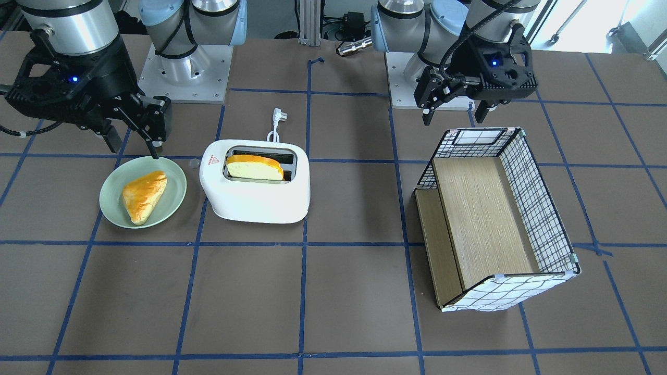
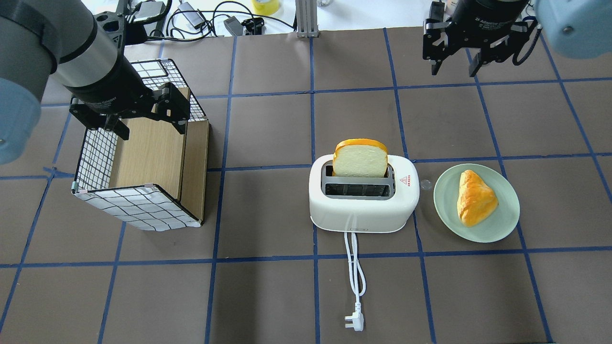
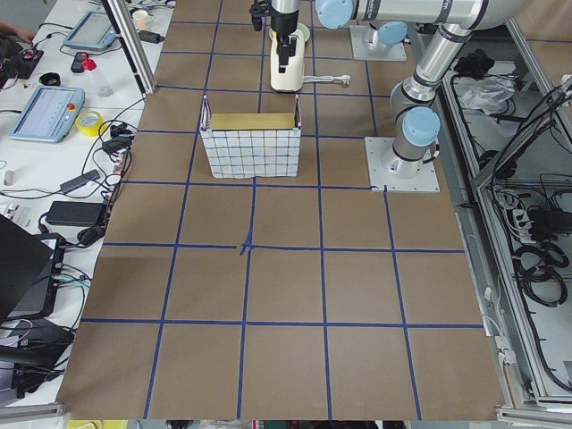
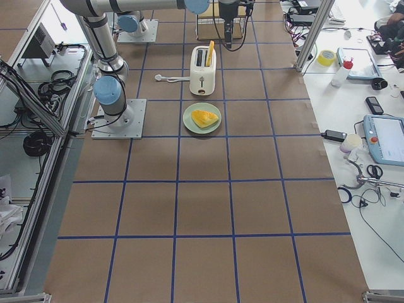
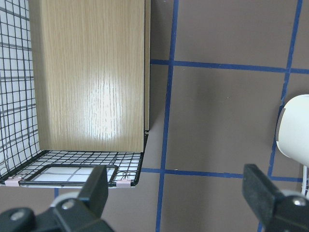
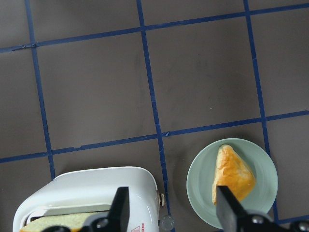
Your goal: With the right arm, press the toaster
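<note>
Overhead view, bottom of frame upward.

- White plug (image 2: 355,321) lies on the bench (image 2: 267,296) at lower centre. Its cord (image 2: 354,267) runs up in a narrow loop to the toaster (image 2: 363,210).
- The toaster stands upright just right of frame centre, with a red triangle (image 2: 405,180) on the right end of its top.
- A bread slice (image 2: 360,160) stands in the slot farther up the frame and sticks well out of it.
- Right of the toaster, near but not touching, is a pale green plate (image 2: 507,224) carrying a golden wedge-shaped pastry (image 2: 475,204).
- Left of centre is a wire-grid basket (image 2: 129,208) with wood panels inside.

Left arm (image 2: 71,52):
- It enters from the upper left, wrist pointing down over the basket's upper end.
- The left fingers (image 2: 174,112) are spread wide with nothing between them. In the left wrist view the gap shows only the basket corner and the bench.

Right arm (image 2: 569,21):
- It enters from the upper right, wrist near vertical, tool pointing down.
- The right fingers (image 2: 434,64) hang in the air at the upper right, farther up the frame than both plate and toaster. They are well apart from the toaster and touch nothing.
- They are parted and hold nothing.
- The right wrist view looks straight down, with the toaster's end at lower left and the plate at lower right. Both lie at the bottom edge, beside the two fingertips (image 6: 120,208).
- In the front-facing view the same fingers sit at the upper left, over the plate's upper rim.
</note>
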Controlling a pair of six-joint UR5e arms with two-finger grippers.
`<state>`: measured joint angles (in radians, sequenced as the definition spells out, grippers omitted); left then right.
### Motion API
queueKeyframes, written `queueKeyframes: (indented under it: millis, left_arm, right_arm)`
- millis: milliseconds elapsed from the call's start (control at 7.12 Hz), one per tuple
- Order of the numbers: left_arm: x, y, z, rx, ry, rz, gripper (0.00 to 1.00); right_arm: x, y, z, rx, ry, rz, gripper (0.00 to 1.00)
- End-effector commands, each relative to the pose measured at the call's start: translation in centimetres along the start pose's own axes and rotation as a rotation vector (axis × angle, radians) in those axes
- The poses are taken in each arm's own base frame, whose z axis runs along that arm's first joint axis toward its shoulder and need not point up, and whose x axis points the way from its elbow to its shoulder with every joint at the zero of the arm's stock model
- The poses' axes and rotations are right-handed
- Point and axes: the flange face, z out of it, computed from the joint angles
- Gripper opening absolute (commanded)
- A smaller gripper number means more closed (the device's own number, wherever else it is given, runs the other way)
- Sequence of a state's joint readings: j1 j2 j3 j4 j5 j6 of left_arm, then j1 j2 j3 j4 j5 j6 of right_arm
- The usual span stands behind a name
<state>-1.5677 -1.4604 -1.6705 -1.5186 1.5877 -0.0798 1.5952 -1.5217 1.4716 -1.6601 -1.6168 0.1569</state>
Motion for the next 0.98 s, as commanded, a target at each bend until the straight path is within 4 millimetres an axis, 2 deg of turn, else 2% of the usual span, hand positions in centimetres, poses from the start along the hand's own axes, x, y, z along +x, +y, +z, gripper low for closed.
queueKeyframes:
  millis: [0,842]
  left_arm:
    - [0.00,0.00,0.00,0.000,0.000,0.000,1.00]
    - [0.00,0.00,0.00,0.000,0.000,0.000,1.00]
  right_arm:
    - [-0.58,-0.15,0.13,0.016,-0.001,-0.023,1.00]
    - [-0.61,0.07,0.54,0.003,-0.004,-0.026,1.00]
